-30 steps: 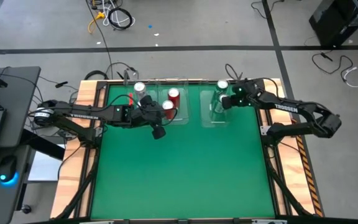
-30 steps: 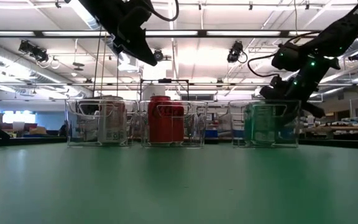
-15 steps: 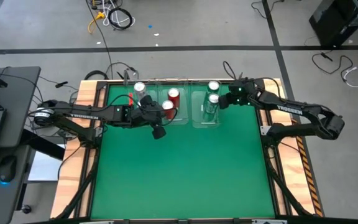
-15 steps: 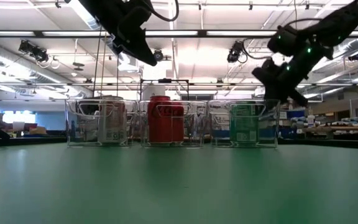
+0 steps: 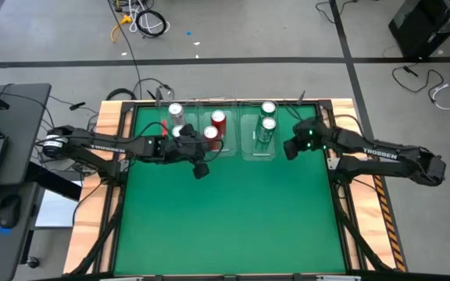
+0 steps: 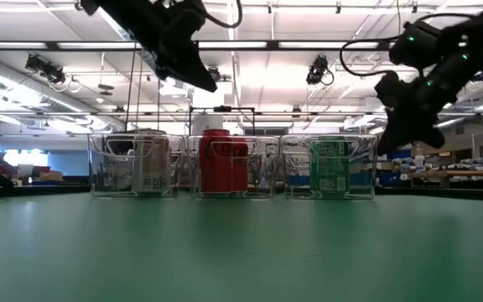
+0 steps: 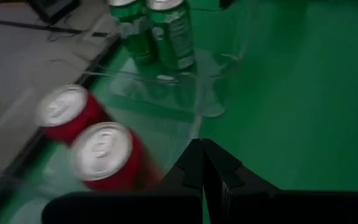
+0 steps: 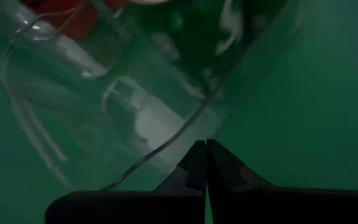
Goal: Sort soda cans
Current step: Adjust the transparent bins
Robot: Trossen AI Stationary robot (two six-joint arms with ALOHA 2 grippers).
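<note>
Three clear bins stand in a row at the table's far edge. Two silver cans (image 5: 176, 121) stand in the left bin, two red cans (image 5: 214, 126) in the middle bin and two green cans (image 5: 268, 117) in the right bin. My left gripper (image 5: 199, 162) hovers shut, above the table and just on the near side of the red cans (image 7: 101, 149). My right gripper (image 5: 291, 147) is shut and hangs a little off the green cans' bin (image 6: 329, 166), at its near right corner (image 8: 166, 124). It touches nothing.
The three bins (image 6: 132, 164) (image 6: 229, 166) stand side by side and nearly touch. The green table (image 5: 233, 218) stretches bare from them to the near edge. Wooden rails run along both sides of the table. A desk with a laptop stands beyond the left rail.
My right gripper has pushed the bin with the green cans toward the table's left until it stands next to the red cans' bin. It has then drawn back from the bin toward the near right. The cans have stayed upright in the bin.
</note>
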